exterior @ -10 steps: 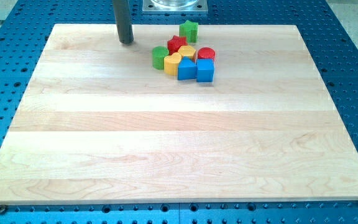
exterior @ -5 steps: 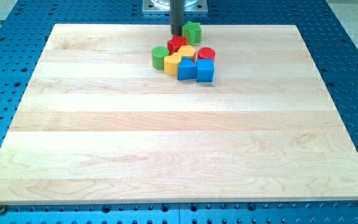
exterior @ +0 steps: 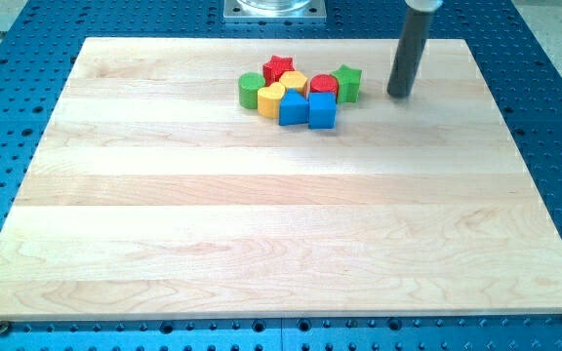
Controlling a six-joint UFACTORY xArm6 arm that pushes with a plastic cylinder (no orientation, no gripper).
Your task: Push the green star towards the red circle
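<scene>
Green star (exterior: 347, 83) sits near the bench (exterior: 261, 234) top edge, touching the red circle (exterior: 324, 85) on its right. My tip (exterior: 399, 95) stands apart, right of the star; no fingers on this rod. Red star (exterior: 278, 67), yellow blocks (exterior: 282, 91), green cylinder (exterior: 251, 90), blue blocks (exterior: 307, 109) crowd leftward. Bench below lies open.

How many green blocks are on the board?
2. The green star sits at the cluster's right end, beside the red circle. The green cylinder sits at the cluster's left end.
</scene>
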